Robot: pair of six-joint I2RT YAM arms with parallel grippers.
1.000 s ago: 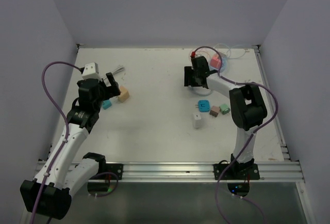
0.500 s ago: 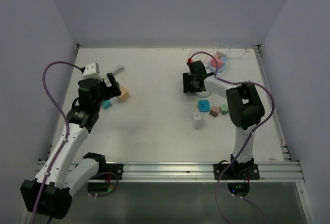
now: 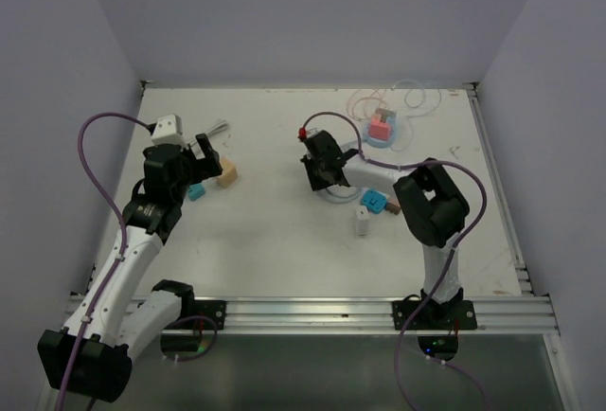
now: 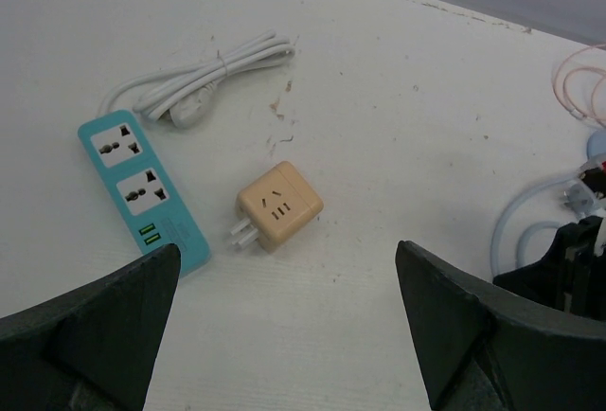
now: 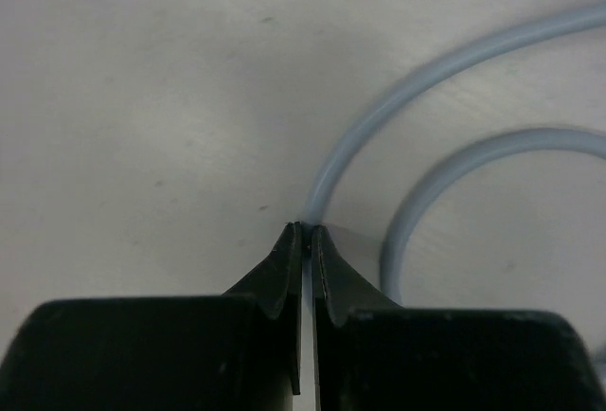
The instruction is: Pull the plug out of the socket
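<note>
Seemingly the pull is nearly made: the right gripper is pinching a smooth, pale blue-grey round cord between its black wedge fingertips, well apart from the pink cube socket, which is sitting at one o'clock on the matte white table. Whether the plug is fully clear, I cannot tell. At nine o'clock the left gripper is hanging spread and empty near a teal plastic strip and a boxy tan adapter
</note>
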